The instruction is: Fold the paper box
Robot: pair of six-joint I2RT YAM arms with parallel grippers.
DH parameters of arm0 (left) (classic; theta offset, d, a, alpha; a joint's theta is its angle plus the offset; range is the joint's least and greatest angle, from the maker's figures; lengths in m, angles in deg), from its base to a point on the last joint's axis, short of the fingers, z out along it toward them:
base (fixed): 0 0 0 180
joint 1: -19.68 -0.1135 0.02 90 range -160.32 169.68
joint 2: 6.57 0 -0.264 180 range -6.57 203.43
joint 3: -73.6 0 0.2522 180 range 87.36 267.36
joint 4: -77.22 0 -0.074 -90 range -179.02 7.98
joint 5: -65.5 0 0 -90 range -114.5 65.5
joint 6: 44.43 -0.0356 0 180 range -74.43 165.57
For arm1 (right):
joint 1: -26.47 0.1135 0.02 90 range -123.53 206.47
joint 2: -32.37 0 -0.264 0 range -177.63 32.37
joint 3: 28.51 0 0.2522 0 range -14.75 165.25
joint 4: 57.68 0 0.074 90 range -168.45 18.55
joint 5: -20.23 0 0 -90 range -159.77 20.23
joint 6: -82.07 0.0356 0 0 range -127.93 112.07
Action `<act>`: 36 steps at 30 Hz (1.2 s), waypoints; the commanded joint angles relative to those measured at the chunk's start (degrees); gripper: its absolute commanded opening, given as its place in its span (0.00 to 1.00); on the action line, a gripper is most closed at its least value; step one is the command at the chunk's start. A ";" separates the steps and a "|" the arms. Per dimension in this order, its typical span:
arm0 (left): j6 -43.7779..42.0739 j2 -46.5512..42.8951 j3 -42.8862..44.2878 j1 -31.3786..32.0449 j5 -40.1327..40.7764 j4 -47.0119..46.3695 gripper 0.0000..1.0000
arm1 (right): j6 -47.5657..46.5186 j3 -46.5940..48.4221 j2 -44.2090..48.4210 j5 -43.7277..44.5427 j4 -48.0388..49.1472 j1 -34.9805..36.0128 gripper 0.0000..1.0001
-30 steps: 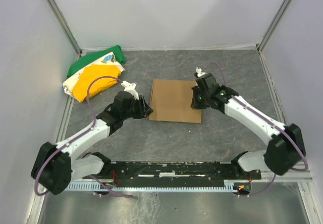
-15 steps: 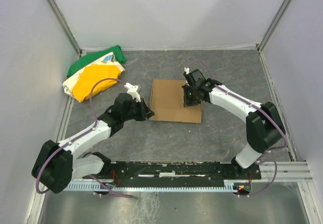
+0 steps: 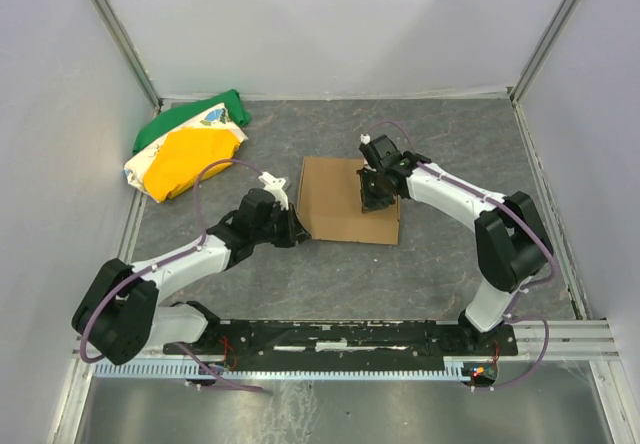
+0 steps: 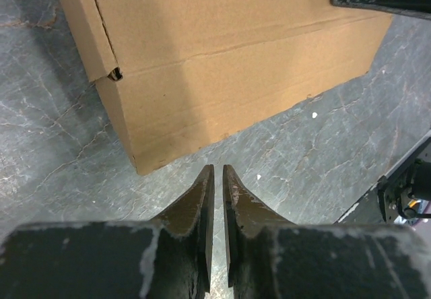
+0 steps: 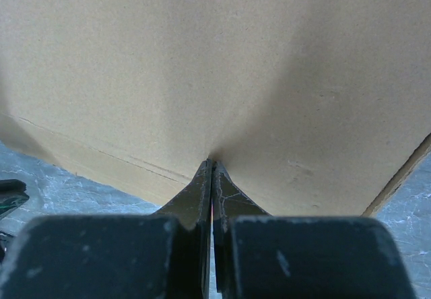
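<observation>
Back left on your desk (image 3: 460,144), the cloth bundle (image 3: 185,149) sits well apart from the central paper box (image 3: 340,209). Your left tool (image 3: 297,235), closed and empty, points low at its near-left corner. Your right tool (image 3: 370,202), closed too, rests its tips on top.

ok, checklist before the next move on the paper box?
1. Paper box lies closed and flat: ok.
2. Right gripper shut, tips against the box top: ok.
3. Left gripper shut, empty, just off the box's near corner: ok.
4. Corner flap fully tucked, small gap shows beside it: cannot tell.
5. Cloth bundle apart from the box: ok.
</observation>
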 commanded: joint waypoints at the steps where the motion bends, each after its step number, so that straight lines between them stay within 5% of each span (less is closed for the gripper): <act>1: -0.16 1.67 1.98 0.95 3.43 1.80 0.16 | -0.50 2.37 -1.94 -0.39 -1.11 0.30 0.02; 18: 1.70 12.98 5.14 4.18 16.18 -4.02 0.19 | -1.20 2.97 -4.71 -1.49 -1.63 0.25 0.02; 26: 8.37 12.03 -1.94 8.17 31.54 -18.90 0.22 | -1.43 3.01 -6.69 -2.25 -1.13 0.26 0.02; 36: 12.97 24.30 2.15 10.15 31.46 -28.90 0.24 | -2.07 3.40 -9.10 -3.38 -1.20 0.35 0.01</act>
